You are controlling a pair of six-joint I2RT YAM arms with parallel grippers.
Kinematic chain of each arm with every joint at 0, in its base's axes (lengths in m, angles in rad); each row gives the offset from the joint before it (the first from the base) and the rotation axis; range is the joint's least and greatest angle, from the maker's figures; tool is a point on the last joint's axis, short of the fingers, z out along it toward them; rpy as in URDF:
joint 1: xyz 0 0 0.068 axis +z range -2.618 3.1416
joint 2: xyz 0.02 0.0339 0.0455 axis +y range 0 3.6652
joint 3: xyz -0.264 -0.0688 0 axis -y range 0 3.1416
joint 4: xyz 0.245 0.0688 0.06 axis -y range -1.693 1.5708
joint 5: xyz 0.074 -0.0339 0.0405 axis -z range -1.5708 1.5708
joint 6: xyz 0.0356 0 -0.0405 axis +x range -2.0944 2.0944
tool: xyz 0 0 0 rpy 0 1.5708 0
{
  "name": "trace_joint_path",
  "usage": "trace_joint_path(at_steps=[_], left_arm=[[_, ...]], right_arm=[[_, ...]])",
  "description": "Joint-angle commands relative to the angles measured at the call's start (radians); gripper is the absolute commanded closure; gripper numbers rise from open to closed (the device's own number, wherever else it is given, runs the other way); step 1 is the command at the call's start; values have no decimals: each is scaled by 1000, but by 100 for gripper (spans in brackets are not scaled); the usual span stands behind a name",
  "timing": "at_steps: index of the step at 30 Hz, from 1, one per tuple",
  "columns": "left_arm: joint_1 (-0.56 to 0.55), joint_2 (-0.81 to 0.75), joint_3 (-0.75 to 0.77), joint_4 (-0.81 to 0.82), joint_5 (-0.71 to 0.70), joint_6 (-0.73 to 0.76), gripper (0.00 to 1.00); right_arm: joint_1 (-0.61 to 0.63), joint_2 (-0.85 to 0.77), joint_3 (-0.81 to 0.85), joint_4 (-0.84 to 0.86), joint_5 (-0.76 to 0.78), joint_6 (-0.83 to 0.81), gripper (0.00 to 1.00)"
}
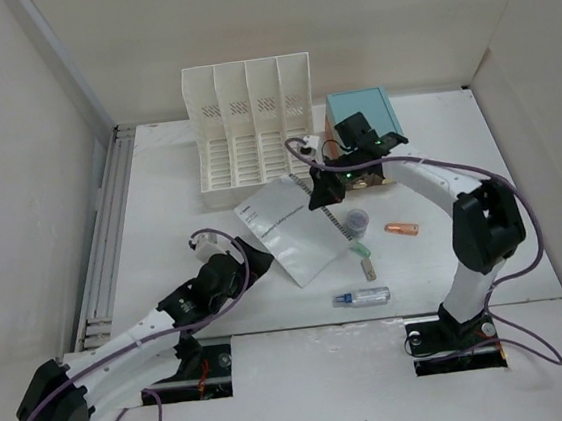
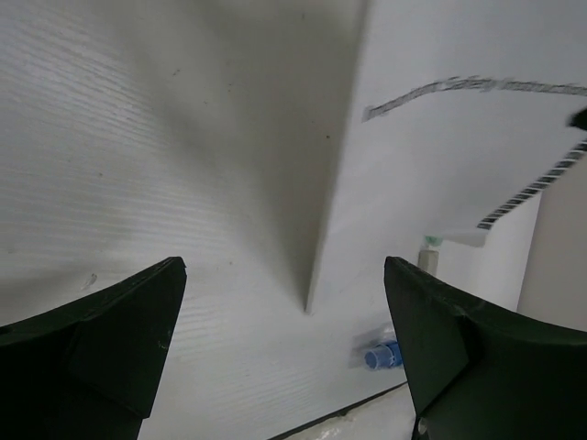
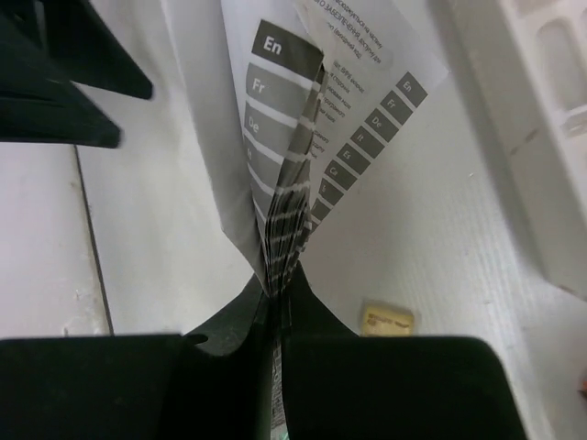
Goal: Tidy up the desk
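On the white desk (image 1: 160,203) lies a white booklet (image 1: 291,228) with grey language tabs. My right gripper (image 1: 321,192) is shut on the booklet's far right edge. In the right wrist view the pages (image 3: 286,137) fan out from between the closed fingertips (image 3: 280,291), and that side is lifted off the desk. My left gripper (image 1: 256,258) is open and low over the desk at the booklet's near left edge. In the left wrist view the booklet (image 2: 440,165) rises from a corner resting on the desk, and the gripper (image 2: 284,348) has nothing between its fingers.
A white slotted file rack (image 1: 252,123) stands at the back, with a teal-topped box (image 1: 363,111) to its right. Right of the booklet lie a small jar (image 1: 359,222), an orange tube (image 1: 401,228), a green-tipped stick (image 1: 363,253) and a blue-capped bottle (image 1: 361,298). A yellow tag (image 3: 387,319) shows in the right wrist view.
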State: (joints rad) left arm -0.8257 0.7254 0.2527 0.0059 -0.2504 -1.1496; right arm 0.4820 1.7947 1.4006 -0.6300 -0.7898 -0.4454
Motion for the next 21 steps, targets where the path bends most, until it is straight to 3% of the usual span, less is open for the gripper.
trace_joint_path(at_steps=[1, 8, 15, 16, 19, 21], left_arm=[[-7, 50, -12, 14, -41, -15, 12], [-7, 129, -42, 293, -72, 74, 12], [-7, 129, -96, 566, -21, 203, 16], [-7, 140, -110, 594, -6, 214, 20], [2, 173, -121, 686, 71, 232, 50], [13, 192, -121, 712, 102, 232, 82]], right_arm=[[-17, -77, 43, -31, -195, -55, 100], [-17, -20, 80, -183, -368, -170, 100], [-17, 3, 80, -243, -426, -219, 100], [-17, 3, 89, -260, -445, -234, 100], [-17, 23, 98, -299, -471, -283, 100], [-17, 23, 109, -332, -480, -315, 100]])
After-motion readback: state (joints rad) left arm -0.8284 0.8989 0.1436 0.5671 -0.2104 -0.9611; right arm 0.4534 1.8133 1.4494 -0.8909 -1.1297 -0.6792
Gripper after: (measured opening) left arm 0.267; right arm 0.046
